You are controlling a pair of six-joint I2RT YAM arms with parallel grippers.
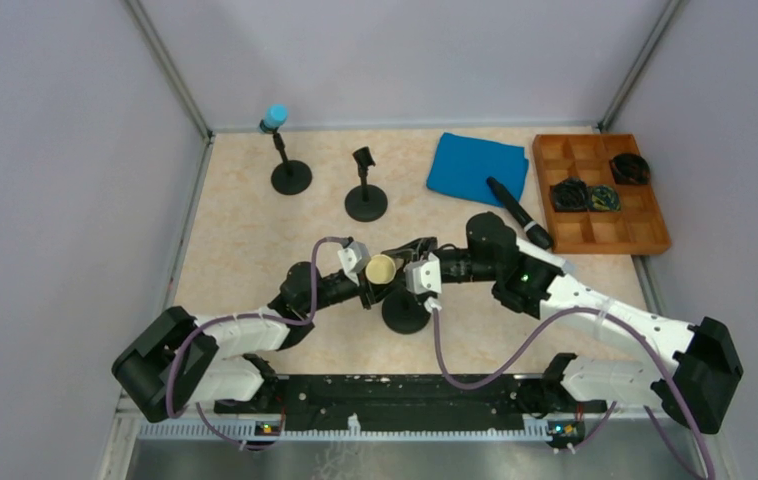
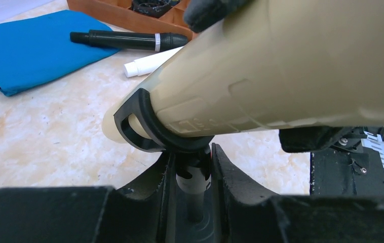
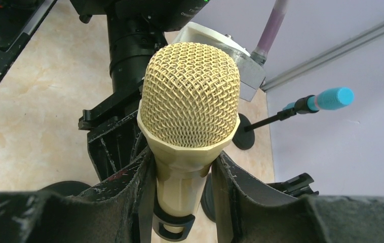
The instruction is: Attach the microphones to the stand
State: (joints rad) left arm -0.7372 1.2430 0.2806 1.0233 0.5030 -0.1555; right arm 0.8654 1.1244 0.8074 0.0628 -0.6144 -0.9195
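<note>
The cream microphone [image 3: 190, 96] sits in the black clip [image 2: 144, 126] of a near stand [image 1: 405, 312]. My right gripper [image 3: 182, 167] is shut on the microphone's body just below the mesh head. My left gripper [image 2: 192, 167] is shut on that stand's post [image 2: 194, 178] under the clip. From above, both grippers meet at the cream head [image 1: 380, 268]. The light blue microphone [image 1: 275, 116] is on the far-left stand [image 1: 291, 177]. The black microphone [image 1: 518, 212] lies by the blue cloth. The white microphone [image 2: 149, 63] lies next to the black one [image 2: 129, 39].
An empty stand [image 1: 365, 200] with its clip stands at the back centre. A blue cloth [image 1: 477, 168] lies behind it to the right. A wooden compartment tray [image 1: 655, 215] with coiled cables is at the far right. Grey walls enclose the table.
</note>
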